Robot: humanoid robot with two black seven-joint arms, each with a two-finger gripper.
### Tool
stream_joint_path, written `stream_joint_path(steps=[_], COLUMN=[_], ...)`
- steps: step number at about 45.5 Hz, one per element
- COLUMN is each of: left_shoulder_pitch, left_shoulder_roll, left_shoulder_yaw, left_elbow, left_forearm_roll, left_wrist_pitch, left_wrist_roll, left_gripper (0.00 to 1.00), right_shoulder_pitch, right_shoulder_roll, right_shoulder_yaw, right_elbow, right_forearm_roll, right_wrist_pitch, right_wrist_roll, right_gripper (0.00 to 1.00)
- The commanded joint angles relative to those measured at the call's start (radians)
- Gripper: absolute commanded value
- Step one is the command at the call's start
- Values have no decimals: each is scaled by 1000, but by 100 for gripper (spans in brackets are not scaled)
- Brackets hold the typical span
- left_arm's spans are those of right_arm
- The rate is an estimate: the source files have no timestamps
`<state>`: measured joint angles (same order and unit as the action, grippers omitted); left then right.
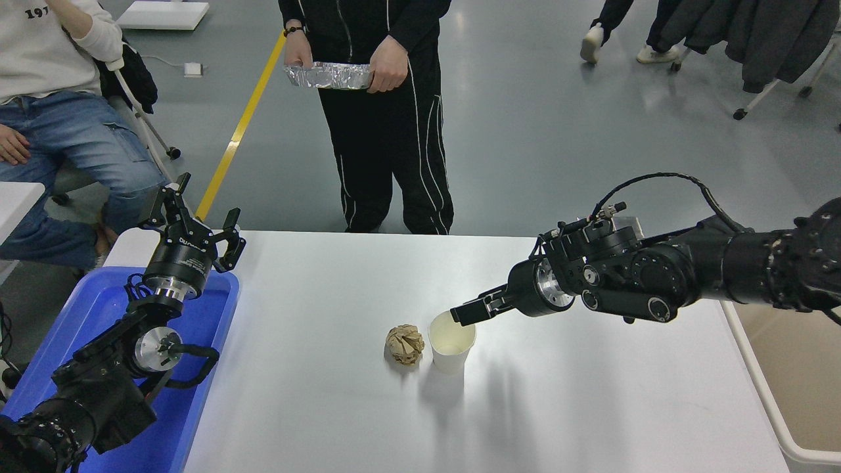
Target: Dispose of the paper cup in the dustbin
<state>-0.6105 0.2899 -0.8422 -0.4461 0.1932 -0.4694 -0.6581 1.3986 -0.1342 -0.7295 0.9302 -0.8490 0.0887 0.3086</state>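
Head view: right hand (462, 313) narrow at cup (451, 341) rim, nothing held. Cup likely light, crushable; pinch rim gently.

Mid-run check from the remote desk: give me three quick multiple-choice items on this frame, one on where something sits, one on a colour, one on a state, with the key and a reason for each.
1. Where is the crumpled brown paper ball relative to the paper cup?
A. inside the cup
B. beside it, toward the left arm's side
C. in the dustbin

2. What colour is the bin under the parked left claw?
A. blue
B. green
C. red

3. What state is the paper cup in?
A. tipped on its side
B. lifted clear of the table
C. upright on the table

Key: 1 B, the ball lies on the white table next to the cup. 2 A, the blue bin sits at the lower left, while the dustbin at the right is beige. 3 C, the cup stands mouth up with the right claw at its rim.
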Motion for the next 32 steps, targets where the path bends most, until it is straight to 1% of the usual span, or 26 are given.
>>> stream_joint_path(steps=[1, 15, 22, 32], left_shoulder_pitch=[0, 0, 0, 0], left_shoulder_roll=[0, 0, 0, 0], left_shoulder_yaw=[0, 0, 0, 0], left_elbow=[0, 0, 0, 0], left_forearm_roll=[0, 0, 0, 0], left_wrist_pitch=[0, 0, 0, 0], left_wrist_roll=[0, 0, 0, 0], left_gripper=[100, 100, 100, 100], right_shoulder_pitch=[-55, -92, -115, -173], right_shoulder_roll=[8, 11, 11, 31], right_shoulder_yaw=[7, 27, 27, 32], right_elbow=[-19, -62, -85, -134], right_forearm_roll=[-1, 2, 1, 1], right_wrist_pitch=[-7, -30, -44, -44], right_wrist_roll=[0, -2, 0, 3], right_gripper=[99, 98, 88, 85])
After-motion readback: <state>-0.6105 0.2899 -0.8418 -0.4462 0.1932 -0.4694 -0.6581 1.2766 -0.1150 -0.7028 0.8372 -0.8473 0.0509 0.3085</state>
